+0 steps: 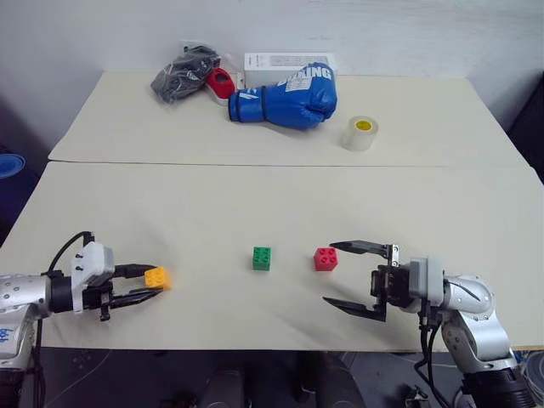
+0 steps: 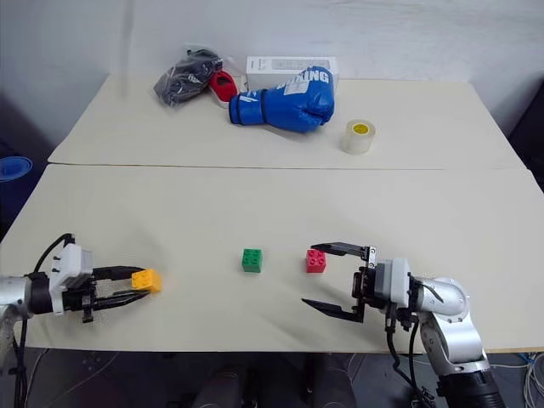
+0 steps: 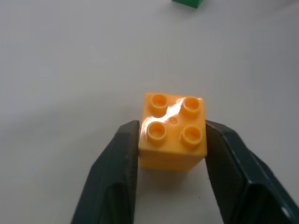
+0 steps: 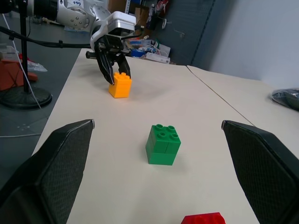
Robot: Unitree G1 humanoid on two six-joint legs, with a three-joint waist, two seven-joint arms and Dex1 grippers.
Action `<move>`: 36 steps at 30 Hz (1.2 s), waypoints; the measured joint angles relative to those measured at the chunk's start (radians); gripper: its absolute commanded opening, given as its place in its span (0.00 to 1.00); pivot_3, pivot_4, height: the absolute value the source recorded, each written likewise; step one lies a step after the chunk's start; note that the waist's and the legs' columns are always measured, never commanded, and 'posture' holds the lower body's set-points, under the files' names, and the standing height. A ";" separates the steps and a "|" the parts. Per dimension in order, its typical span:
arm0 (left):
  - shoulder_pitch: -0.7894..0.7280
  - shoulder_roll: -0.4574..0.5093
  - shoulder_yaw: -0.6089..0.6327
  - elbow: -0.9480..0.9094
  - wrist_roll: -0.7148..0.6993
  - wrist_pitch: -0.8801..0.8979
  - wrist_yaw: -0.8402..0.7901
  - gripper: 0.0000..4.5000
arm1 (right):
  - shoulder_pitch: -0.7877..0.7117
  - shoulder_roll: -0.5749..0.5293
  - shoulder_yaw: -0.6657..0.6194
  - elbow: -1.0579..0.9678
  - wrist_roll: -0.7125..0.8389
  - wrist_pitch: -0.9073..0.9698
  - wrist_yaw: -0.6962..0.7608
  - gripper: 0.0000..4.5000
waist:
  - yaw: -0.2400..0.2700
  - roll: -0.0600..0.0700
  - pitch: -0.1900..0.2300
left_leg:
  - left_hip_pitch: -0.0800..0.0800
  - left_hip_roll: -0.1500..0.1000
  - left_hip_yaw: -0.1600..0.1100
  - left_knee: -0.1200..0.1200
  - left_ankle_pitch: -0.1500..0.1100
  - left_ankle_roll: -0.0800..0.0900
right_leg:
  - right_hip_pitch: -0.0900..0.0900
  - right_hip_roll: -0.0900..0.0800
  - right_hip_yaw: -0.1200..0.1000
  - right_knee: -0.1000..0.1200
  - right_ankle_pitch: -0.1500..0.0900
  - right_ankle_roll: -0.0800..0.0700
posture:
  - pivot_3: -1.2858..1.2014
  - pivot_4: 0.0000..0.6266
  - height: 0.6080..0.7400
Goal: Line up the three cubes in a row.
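The left tool (image 1: 155,284) pinches the orange cube (image 3: 173,133) by its smooth side walls on the bench (image 1: 272,204). Right tool (image 1: 347,276) is spread near the red cube (image 1: 325,258). Cubes look light, rigid, slippery; grip opposite flat sides.

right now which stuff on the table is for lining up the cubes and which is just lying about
For the job:
orange cube, gripped in the left pincer
green cube
red cube

Lying about:
blue boxing glove
tape roll
white box
dark bag
small red thing

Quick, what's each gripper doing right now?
Left gripper: shut on the orange cube.
Right gripper: open, holding nothing.
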 measured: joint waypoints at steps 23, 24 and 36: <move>-0.666 -0.129 -0.406 0.549 0.164 -0.312 -0.185 0.33 | 0.038 -0.047 -0.074 0.020 0.000 -0.005 0.012 1.00 | 0.002 0.000 0.000 | 0.000 -0.001 0.004 0.002 0.002 0.002 | 0.000 0.009 0.001 0.002 0.001 0.001 | 0.52 0.24 1.00; -0.671 -0.130 -0.410 0.561 0.162 -0.313 -0.186 0.41 | 0.041 -0.047 -0.074 0.020 0.000 -0.005 0.010 1.00 | 0.002 0.000 0.000 | 0.000 -0.001 0.004 0.002 0.002 0.002 | 0.000 0.008 0.002 0.002 0.001 0.001 | 0.52 0.24 1.00; -0.522 0.015 -0.274 0.422 0.066 -0.210 -0.180 0.84 | 0.017 -0.086 -0.109 0.063 0.001 -0.005 0.015 1.00 | -0.008 0.000 0.000 | 0.000 0.003 0.004 0.002 0.001 0.001 | -0.001 0.007 0.003 0.001 0.001 0.001 | 0.52 0.24 1.00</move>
